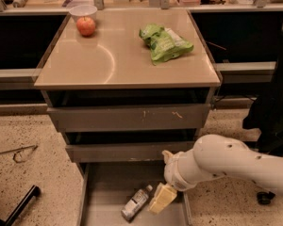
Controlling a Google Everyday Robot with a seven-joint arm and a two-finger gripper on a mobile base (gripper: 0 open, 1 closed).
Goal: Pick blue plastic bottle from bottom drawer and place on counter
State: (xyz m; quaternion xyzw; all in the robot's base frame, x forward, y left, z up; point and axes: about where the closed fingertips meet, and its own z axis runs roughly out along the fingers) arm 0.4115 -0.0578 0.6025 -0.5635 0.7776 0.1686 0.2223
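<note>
The blue plastic bottle [136, 203] lies on its side on the floor of the open bottom drawer [104, 192], its white cap pointing up and right. My gripper [161, 199] hangs low in the drawer just right of the bottle, close beside it; both cream fingers show. The white arm comes in from the right. The beige counter [118, 60] tops the cabinet above.
On the counter sit a red apple [86, 26] by a white bowl [83, 11] at the back left and a green snack bag [164, 42] at the back right. The scratched grey drawer front [132, 117] is above. A dark chair [273, 107] stands at right.
</note>
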